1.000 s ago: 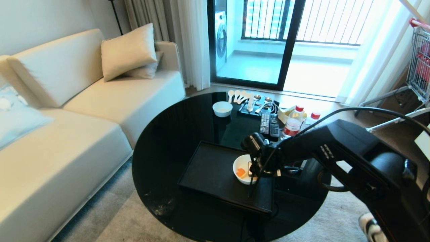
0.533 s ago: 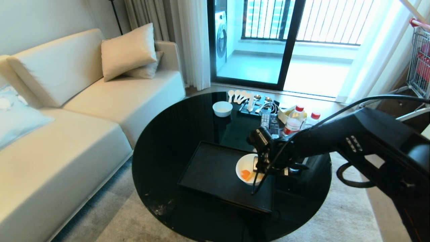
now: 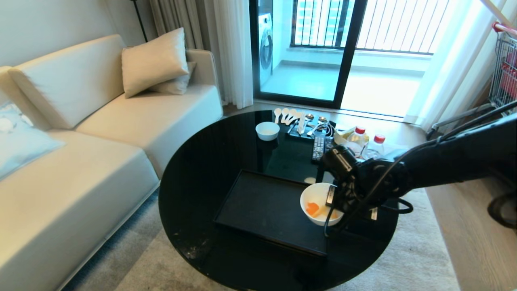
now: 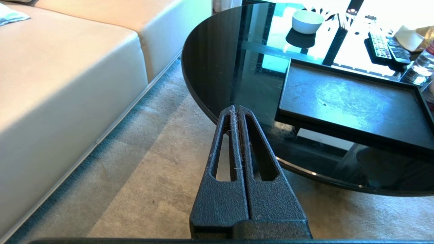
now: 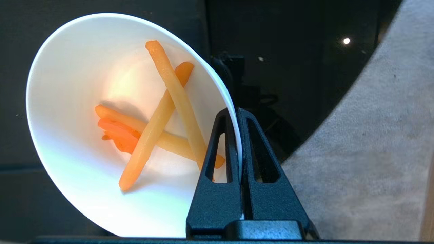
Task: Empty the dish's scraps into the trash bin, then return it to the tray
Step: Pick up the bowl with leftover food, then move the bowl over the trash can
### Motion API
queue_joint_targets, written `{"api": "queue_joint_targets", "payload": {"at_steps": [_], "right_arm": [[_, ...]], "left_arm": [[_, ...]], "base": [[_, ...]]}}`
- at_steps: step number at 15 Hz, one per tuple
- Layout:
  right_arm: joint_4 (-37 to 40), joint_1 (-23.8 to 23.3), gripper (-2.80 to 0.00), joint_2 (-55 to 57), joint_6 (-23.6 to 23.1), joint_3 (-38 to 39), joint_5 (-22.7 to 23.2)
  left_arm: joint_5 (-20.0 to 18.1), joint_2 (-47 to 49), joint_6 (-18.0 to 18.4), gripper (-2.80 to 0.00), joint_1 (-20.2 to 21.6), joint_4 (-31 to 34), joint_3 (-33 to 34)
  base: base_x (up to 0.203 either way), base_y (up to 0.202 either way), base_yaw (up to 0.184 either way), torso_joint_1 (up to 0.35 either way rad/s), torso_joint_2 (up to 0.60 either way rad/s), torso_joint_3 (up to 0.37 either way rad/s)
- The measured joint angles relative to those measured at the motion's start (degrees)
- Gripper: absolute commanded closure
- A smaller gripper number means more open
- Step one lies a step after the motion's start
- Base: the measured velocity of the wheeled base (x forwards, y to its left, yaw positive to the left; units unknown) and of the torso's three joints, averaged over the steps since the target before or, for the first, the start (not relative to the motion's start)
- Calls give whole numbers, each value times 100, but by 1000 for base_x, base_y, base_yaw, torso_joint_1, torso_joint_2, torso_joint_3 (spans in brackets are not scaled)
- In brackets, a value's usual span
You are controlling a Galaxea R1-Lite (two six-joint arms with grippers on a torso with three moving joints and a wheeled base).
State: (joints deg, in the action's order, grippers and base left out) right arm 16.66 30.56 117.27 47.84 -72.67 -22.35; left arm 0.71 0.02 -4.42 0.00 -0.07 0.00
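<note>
Right claw: Your right gripper (image 5: 238,112) pinches the rim of the plain white, deep-sided glossy bowl (image 5: 81,128), one finger inside the wall and one outside, at the near right corner of the table in the head view.
Bowl: The bowl (image 3: 319,204) hangs above the right end of the tray, tipped a little toward the wrist camera.
Scraps: An orange slice and a few pale-yellow fry-like sticks (image 5: 156,125) lie crossed in the bowl's bottom; none has spilled.
Left claw: Your left gripper (image 4: 236,110) is parked low beside the table over the carpet, fingers pressed together on nothing.
Tray: The large matte-black rectangular tray (image 3: 262,206) sits bare on the round black glass table (image 3: 202,173).
Farther back: A smaller white bowl (image 3: 267,130), spoons, remote controls (image 3: 319,147) and two red-capped bottles (image 3: 357,141) line the table's far side.
Bin: The trash bin shows in no view.
Step in hand: By the look of it, you are carrying the loaded bowl off the tray toward the bin.
Next move: Keep the bowl level and the pinch firm until the bin is beneath it, then tip.
</note>
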Motion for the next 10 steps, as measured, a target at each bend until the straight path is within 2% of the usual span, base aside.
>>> {"api": "queue_joint_targets", "payload": {"at_steps": [6, 10], "right_arm": [[411, -110, 0, -1700, 788, 1350, -30], [466, -655, 0, -2883, 927, 2399, -72]], "left_arm": [[-2, 0, 2, 0, 0, 0, 0], [-2, 0, 2, 0, 0, -2, 0]], "base": [[0, 0, 0, 0, 0, 0], [0, 0, 0, 0, 0, 0]]}}
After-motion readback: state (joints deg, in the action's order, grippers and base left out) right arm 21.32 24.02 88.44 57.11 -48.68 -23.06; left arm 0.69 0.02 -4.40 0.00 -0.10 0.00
